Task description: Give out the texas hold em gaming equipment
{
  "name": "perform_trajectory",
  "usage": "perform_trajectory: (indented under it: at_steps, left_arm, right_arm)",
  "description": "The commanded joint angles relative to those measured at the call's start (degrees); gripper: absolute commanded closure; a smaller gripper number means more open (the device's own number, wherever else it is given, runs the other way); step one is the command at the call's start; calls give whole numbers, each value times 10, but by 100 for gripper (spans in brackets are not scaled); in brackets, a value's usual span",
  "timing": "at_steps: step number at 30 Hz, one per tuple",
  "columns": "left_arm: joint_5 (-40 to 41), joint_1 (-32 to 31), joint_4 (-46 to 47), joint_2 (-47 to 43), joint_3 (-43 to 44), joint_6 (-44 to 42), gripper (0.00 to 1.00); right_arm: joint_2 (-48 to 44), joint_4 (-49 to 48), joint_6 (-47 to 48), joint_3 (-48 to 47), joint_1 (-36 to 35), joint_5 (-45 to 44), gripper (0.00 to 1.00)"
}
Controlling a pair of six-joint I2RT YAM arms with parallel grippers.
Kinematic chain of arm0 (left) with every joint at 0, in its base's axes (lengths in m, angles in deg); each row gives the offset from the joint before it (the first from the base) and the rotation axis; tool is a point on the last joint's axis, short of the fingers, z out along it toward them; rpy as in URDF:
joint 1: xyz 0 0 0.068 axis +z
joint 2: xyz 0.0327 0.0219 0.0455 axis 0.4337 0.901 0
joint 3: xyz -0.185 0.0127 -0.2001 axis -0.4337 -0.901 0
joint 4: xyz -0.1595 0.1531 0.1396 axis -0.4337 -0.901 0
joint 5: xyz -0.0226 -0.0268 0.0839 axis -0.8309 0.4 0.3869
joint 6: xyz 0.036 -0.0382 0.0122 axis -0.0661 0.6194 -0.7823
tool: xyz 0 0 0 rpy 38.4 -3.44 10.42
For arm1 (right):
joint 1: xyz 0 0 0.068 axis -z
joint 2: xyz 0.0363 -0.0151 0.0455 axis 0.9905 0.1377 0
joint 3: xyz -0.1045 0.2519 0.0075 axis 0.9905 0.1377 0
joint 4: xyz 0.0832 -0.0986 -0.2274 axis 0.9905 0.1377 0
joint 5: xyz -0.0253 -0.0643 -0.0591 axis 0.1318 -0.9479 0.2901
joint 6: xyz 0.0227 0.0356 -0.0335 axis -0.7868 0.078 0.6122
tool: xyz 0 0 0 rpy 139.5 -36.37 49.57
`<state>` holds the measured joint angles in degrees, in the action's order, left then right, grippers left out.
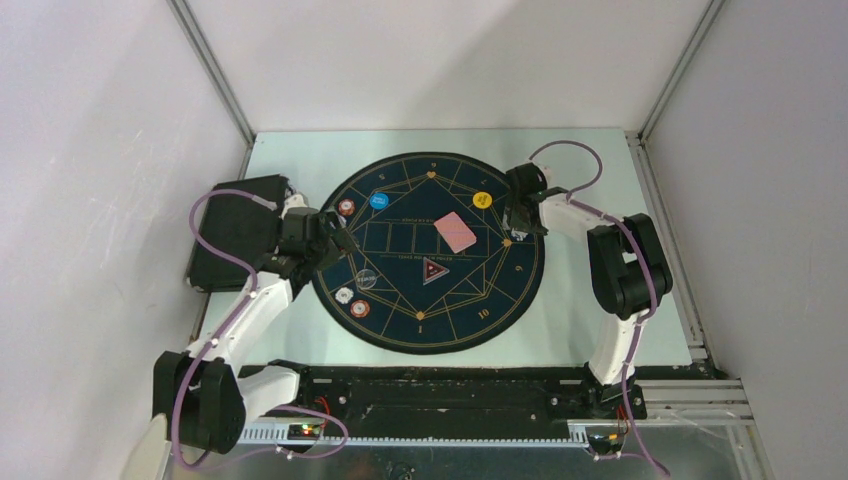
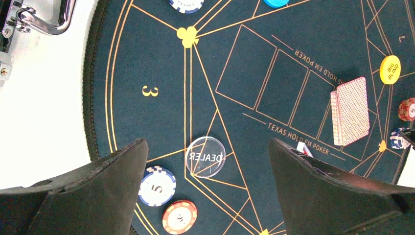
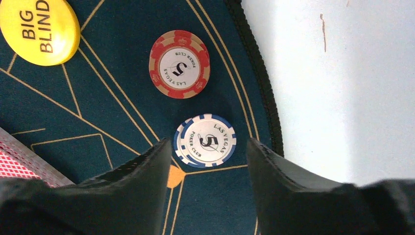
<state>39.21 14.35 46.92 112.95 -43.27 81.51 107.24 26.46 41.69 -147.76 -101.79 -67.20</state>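
On the dark round mat (image 1: 470, 310) lie a pink-backed card deck (image 1: 458, 232), a red triangular token (image 1: 433, 270), a yellow "big blind" chip (image 1: 482, 199), a blue chip (image 1: 379, 200) and a red-white chip (image 1: 346, 208). My left gripper (image 2: 208, 147) is open and empty above a clear "dealer" chip (image 2: 206, 156), a blue-white 5 chip (image 2: 156, 186) and a red chip (image 2: 179, 217). My right gripper (image 3: 208, 166) is open and empty, just short of a blue-white chip stack (image 3: 205, 141). Beyond the stack are a red-white chip (image 3: 179, 64) and the yellow chip (image 3: 39, 30).
A black rectangular case (image 1: 235, 230) lies left of the mat, under the left arm; its metal handle (image 2: 44, 19) shows in the left wrist view. The mat's edge (image 3: 254, 73) runs close to the right gripper, with bare table (image 3: 342, 98) beyond it.
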Motion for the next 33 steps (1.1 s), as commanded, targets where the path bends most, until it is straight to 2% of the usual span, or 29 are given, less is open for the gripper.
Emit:
perform_trajectory:
  at_steps: [1, 5, 10, 15, 18, 25, 30, 32, 33]
  left_arm:
    - [-7, 0, 15, -1, 13, -2, 0]
    - [-11, 0, 18, -4, 13, -2, 0]
    - [-28, -1, 13, -11, 21, -6, 0]
    - [-28, -16, -1, -21, 26, -12, 0]
    - [-18, -29, -17, -25, 26, -13, 0]
    - [-15, -54, -31, -60, -1, -8, 0]
    - [-14, -70, -42, -89, -26, 2, 0]
    - [-12, -77, -48, -100, -37, 9, 0]
    - [-9, -80, -52, -107, -44, 15, 0]
  right_arm:
    - [-7, -3, 7, -24, -5, -16, 37]
    - [-28, -3, 19, -25, -15, -18, 26]
    - [-94, -4, 48, -24, -32, -23, 2]
    - [-176, -14, 80, -18, -64, -19, 1]
    - [-212, -36, 101, 5, -77, 31, 0]
    - [-336, -253, 130, 164, -90, 126, 0]
    - [-328, -261, 143, 172, -84, 215, 1]
    - [-313, -265, 191, 172, -98, 216, 0]
    - [-305, -274, 242, 172, -106, 217, 0]
